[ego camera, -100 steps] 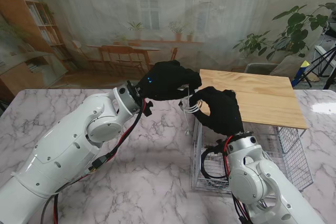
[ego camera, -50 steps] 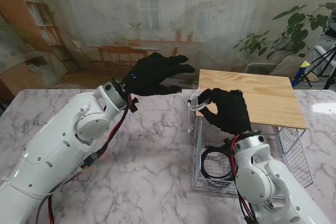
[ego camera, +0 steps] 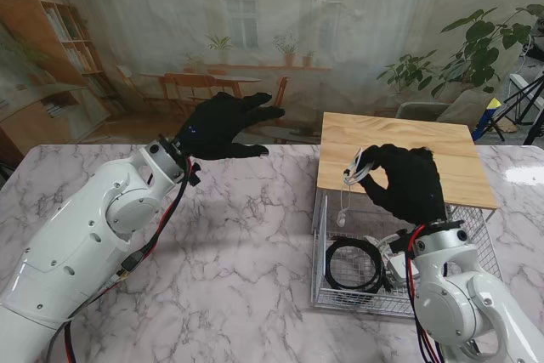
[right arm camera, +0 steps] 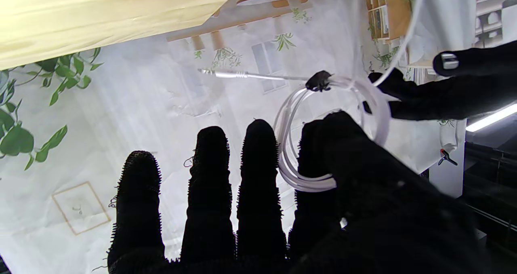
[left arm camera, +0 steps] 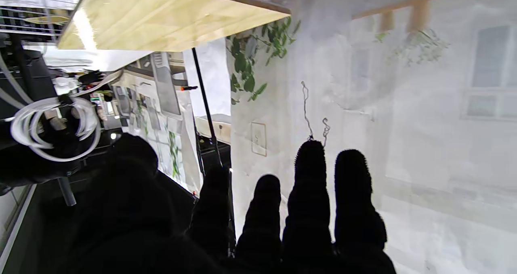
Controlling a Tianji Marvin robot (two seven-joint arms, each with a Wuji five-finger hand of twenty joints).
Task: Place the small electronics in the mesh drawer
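Holding a small coil of translucent white cable (ego camera: pixel 360 169), the right hand (ego camera: pixel 408 183) pinches it between thumb and forefinger above the open wire-mesh drawer (ego camera: pixel 476 244); one loose end with a plug hangs down toward the mesh. The drawer sits under a pale wood-grain top (ego camera: pixel 399 155) on the grey-veined marble worktop (ego camera: pixel 246 244). Inside lie a black coiled cable (ego camera: pixel 353 263) and a small white item, unclear. The left hand (ego camera: pixel 223 123), black-gloved, is raised well left of the drawer, fingers spread, holding nothing. No legible writing.
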